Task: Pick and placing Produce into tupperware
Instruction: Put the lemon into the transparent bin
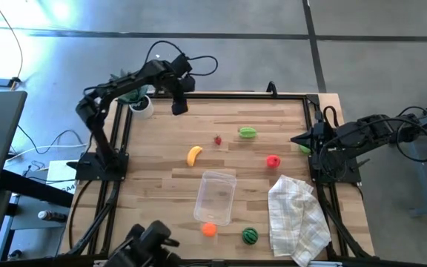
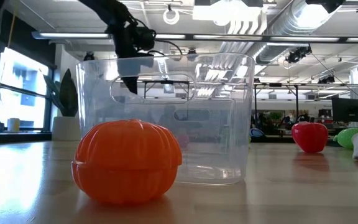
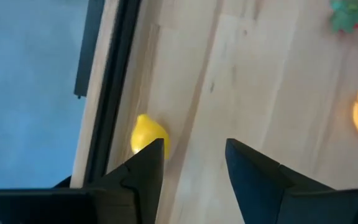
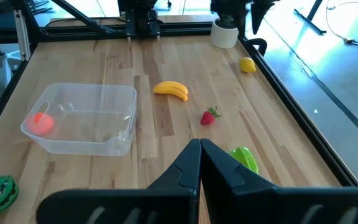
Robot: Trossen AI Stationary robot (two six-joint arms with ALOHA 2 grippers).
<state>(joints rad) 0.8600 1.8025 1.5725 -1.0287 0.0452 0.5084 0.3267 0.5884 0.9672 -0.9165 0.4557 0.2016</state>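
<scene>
Left wrist view, lemon point(image 3: 146, 134) beside open jaws

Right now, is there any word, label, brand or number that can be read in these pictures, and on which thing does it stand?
None can be read.
The tub, the fruits and the cloth carry no text.
Papers beside the table: too small to read.

Bright overhead lighting; floor glare; left wrist view blurred.
</scene>
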